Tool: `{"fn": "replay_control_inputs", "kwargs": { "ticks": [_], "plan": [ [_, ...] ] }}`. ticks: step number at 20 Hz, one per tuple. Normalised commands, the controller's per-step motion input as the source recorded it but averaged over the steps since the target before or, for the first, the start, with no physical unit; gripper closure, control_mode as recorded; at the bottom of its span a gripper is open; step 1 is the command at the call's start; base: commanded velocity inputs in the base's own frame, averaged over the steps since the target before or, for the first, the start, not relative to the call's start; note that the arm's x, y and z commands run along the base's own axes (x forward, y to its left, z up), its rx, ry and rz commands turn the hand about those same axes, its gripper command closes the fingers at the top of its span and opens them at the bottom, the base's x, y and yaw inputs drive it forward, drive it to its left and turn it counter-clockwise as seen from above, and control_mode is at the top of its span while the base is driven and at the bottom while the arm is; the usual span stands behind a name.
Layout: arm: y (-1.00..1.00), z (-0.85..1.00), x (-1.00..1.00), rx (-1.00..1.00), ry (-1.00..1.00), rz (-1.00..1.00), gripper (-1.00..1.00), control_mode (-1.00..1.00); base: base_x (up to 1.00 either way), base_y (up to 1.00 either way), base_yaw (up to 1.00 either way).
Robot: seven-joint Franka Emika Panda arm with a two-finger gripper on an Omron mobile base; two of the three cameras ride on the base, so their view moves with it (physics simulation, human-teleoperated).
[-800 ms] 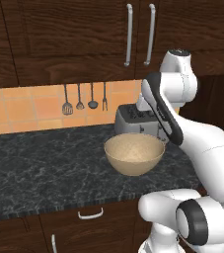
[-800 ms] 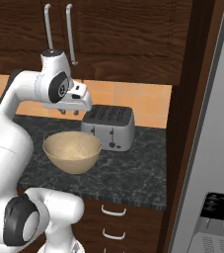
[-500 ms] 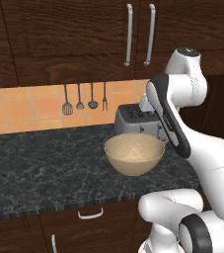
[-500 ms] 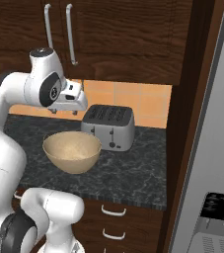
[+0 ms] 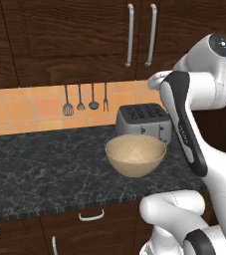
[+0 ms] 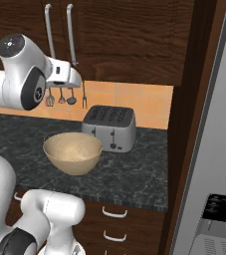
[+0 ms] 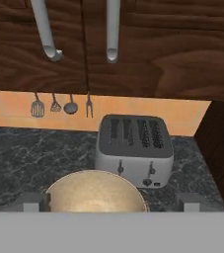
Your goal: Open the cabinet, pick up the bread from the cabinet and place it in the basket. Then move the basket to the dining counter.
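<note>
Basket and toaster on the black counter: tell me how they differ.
The basket is round, tan and open-topped with a woven speckled look; the toaster is boxy, silver-grey with dark slots on top. The basket sits nearer the counter's front edge; the toaster stands behind it by the orange tiled wall. Both rest upright on the black counter, about equally wide.

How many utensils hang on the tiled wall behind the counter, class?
4. A slotted spatula, a second small utensil, a ladle and a fork hang in a row, left of the toaster. None looks hidden.
</note>
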Motion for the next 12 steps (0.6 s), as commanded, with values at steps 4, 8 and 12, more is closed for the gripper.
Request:
{"fn": "replay_control_inputs", "kwargs": {
  "ticks": [4, 8, 12],
  "plan": [
    [0.00, 0.88, 0.30, 0.00, -0.16, -0.01, -1.00, -1.00, 0.00, 0.00, 0.00],
    [0.01, 0.51, 0.58, 0.00, 0.05, 0.00, -1.00, -1.00, 0.00, 0.00, 0.00],
    [0.00, 0.32, 0.56, 0.00, -0.01, 0.00, -1.00, -1.00, 0.00, 0.00, 0.00]
  ]
}}
